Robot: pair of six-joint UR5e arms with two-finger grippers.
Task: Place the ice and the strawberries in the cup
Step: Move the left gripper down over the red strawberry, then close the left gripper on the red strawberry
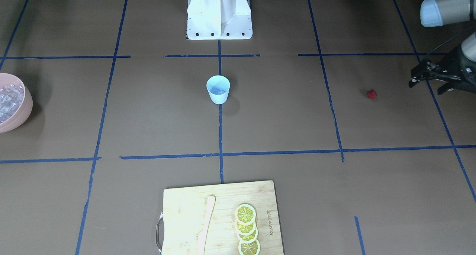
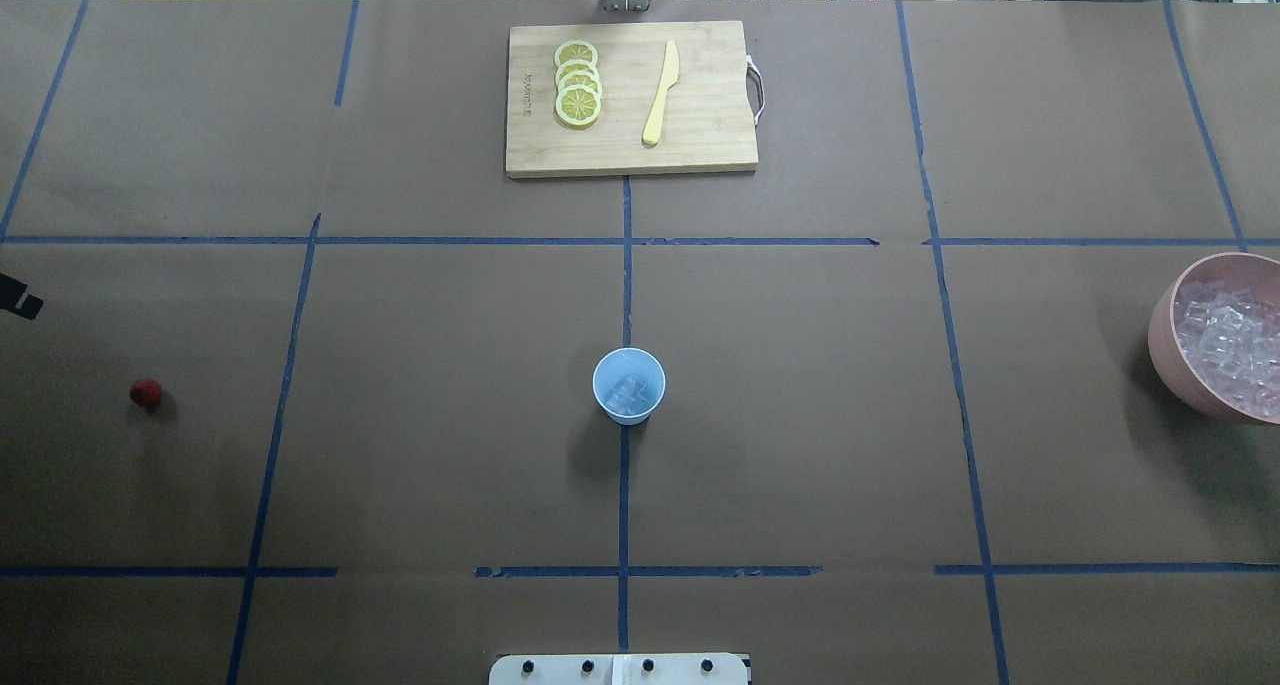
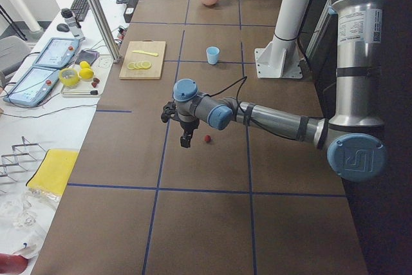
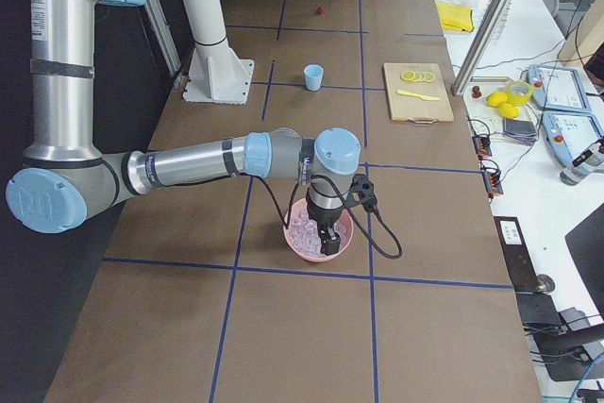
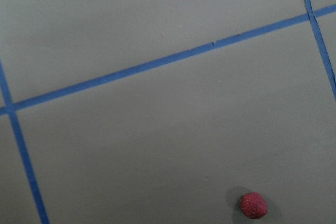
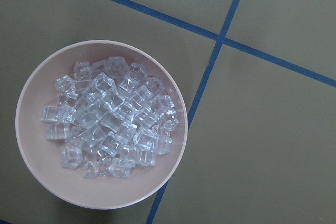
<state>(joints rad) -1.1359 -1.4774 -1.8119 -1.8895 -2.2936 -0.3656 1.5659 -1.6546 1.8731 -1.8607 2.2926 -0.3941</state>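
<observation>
The light-blue cup (image 2: 628,385) stands upright at the table's middle with a few clear ice cubes inside; it also shows in the front view (image 1: 218,89). The heap of ice (image 6: 110,116) fills the pink bowl (image 2: 1168,355) at the right edge. The dark-red strawberry (image 2: 146,393) lies on the table at the left, also in the left wrist view (image 5: 254,205). My left gripper (image 1: 427,86) is open and empty, hovering beside the strawberry (image 1: 371,94). My right gripper (image 4: 327,238) hangs over the bowl; I cannot tell whether it is open or shut.
A wooden cutting board (image 2: 710,150) at the far middle holds lemon slices (image 2: 578,83) and a yellow knife (image 2: 660,93). The robot's white base (image 1: 219,13) stands in front of the cup. Blue tape lines cross the brown table.
</observation>
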